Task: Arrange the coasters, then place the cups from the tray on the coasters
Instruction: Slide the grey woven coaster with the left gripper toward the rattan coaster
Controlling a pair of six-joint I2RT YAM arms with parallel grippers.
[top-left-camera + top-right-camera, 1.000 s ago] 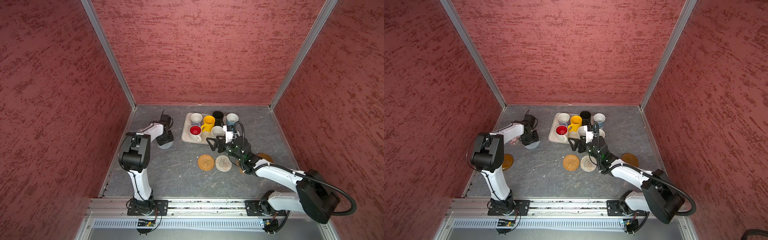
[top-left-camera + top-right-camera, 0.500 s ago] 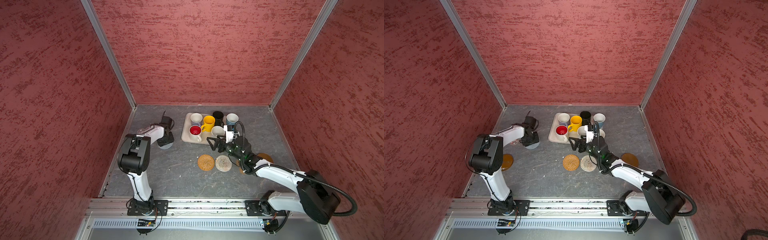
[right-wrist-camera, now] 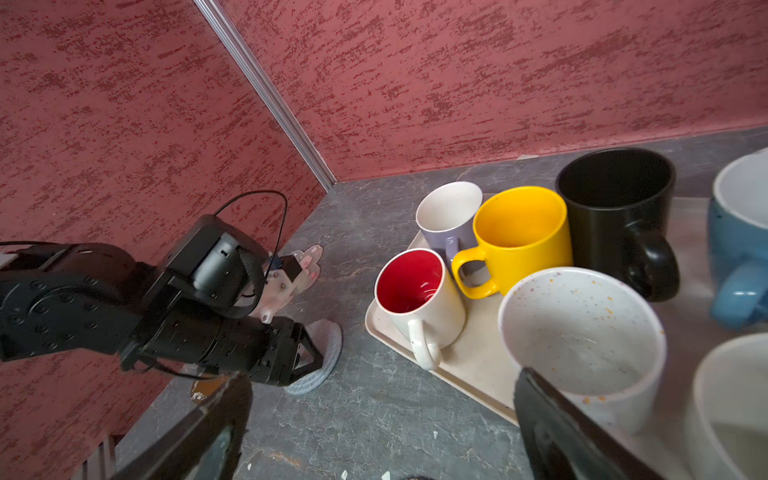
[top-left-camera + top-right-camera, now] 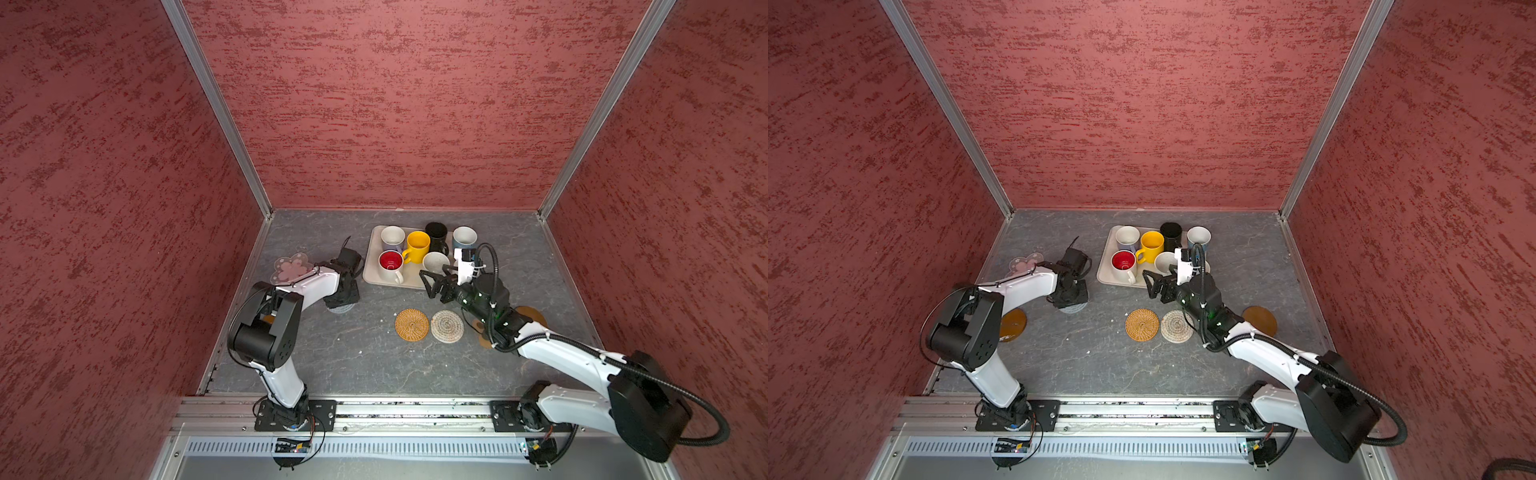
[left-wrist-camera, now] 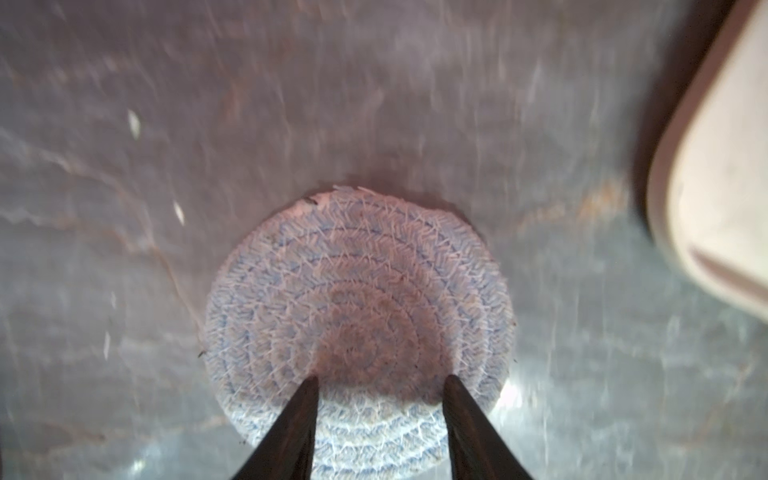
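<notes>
In both top views the left pincer (image 4: 341, 302) stands over the grey-blue woven coaster (image 4: 341, 309), which lies on the tabletop (image 4: 353, 357) just off the near left corner of the tray (image 4: 376, 279). The right pincer (image 4: 434, 277) hangs at the tray's near edge, before the speckled cup (image 4: 435, 262). The left wrist view shows the left fingertips (image 5: 308, 395) part-way apart, both resting on top of the coaster (image 5: 357, 291) with nothing caught between them. This mat looks light, soft and limp, and it lies too flat to pinch from above. Pressing and sliding it, or lifting an edge, probably suits it better. The right wrist view shows the right jaws spread wide and empty, facing the speckled cup (image 3: 582, 332) inside the tray's near rim. Glazed ceramic is stiff, weighty, slick and breakable. The red-lined cup (image 3: 415, 299) stands close beside it, so the rim wall seems the likeliest hold.
</notes>
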